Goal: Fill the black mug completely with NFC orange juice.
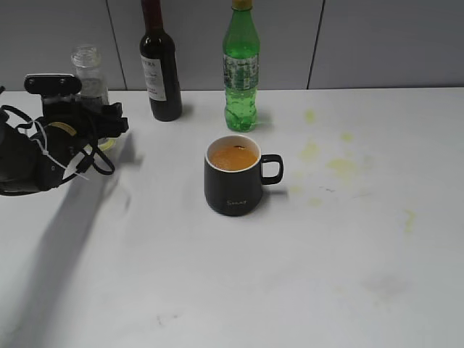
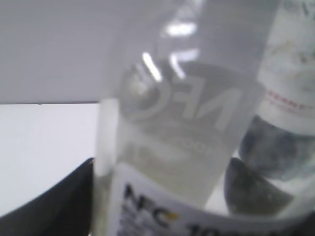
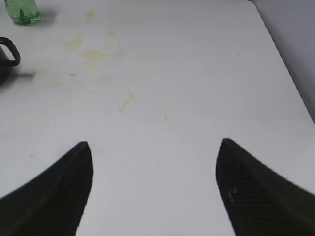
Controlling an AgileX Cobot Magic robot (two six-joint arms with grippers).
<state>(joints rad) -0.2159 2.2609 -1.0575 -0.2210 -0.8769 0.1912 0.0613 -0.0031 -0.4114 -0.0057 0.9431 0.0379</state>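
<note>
— Left hand [image 1: 101,130] seems to have released the NFC orange juice [image 1: 90,80] bottle near the worktop's [image 1: 217,290] back-left corner; blurry, though.
— It already stands on the table, let go. The black mug [image 1: 232,185] sits mid-worktop, nearly full. Right hand [image 3: 153,187] gapes, idle.

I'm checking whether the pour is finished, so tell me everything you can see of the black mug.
The black mug is squat and matte, widening toward its base, with a cream-white inside and a small pale script logo low on its front. Its loop handle points right in the exterior view. It stands upright on the white table, near the middle, in front of the green bottle. Opaque orange juice sits close below the rim. Nothing touches it; both hands are apart from it.
</note>
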